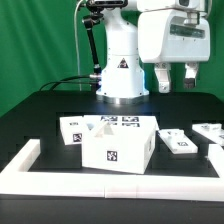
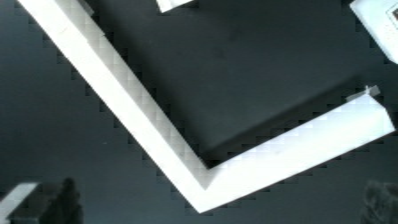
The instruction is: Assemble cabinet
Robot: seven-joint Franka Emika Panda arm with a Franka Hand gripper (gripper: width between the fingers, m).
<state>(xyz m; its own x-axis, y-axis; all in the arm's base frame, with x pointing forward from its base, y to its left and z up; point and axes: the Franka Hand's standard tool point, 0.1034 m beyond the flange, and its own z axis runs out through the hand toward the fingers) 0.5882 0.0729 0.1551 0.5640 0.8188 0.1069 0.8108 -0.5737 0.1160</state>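
Note:
The cabinet (image 1: pixel 115 142) is a white box with black-and-white tags, standing on the black table in the middle of the exterior view. My gripper (image 1: pixel 175 78) hangs high above the table at the exterior view's right, well apart from the cabinet. It is open and empty. In the wrist view its dark fingertips (image 2: pixel 54 203) show faintly at the frame's edges, with nothing between them. The cabinet does not show clearly in the wrist view.
A long low white wall (image 1: pixel 110 186) runs along the front and left of the table; its corner fills the wrist view (image 2: pixel 196 150). Small white tagged panels (image 1: pixel 180 143) lie to the cabinet's right. The marker board (image 1: pixel 122 121) lies behind it, before the robot base (image 1: pixel 122 75).

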